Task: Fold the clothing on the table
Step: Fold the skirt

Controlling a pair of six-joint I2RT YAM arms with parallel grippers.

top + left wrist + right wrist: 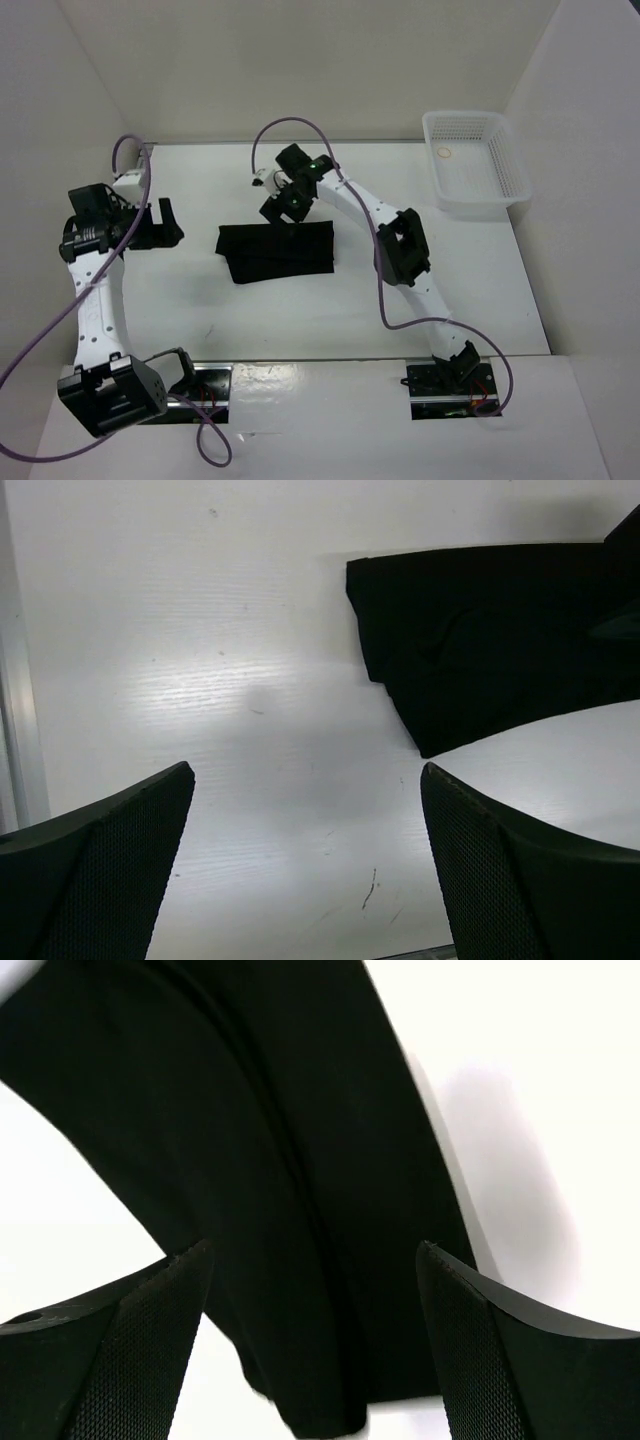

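I see my left tool wide apart beside the clothing; my right tool is apart over its far edge.

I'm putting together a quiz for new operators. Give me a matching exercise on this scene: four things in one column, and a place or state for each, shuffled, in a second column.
Things
1. clothing
2. basket
3. left gripper
4. right gripper

Places and states
A. at the far right corner of the table
B. fingers apart, over the far edge of the clothing
C. lying flat, mid-table
D. fingers apart, over bare table to the left of the clothing

Pairs: 1-C, 2-A, 3-D, 4-B
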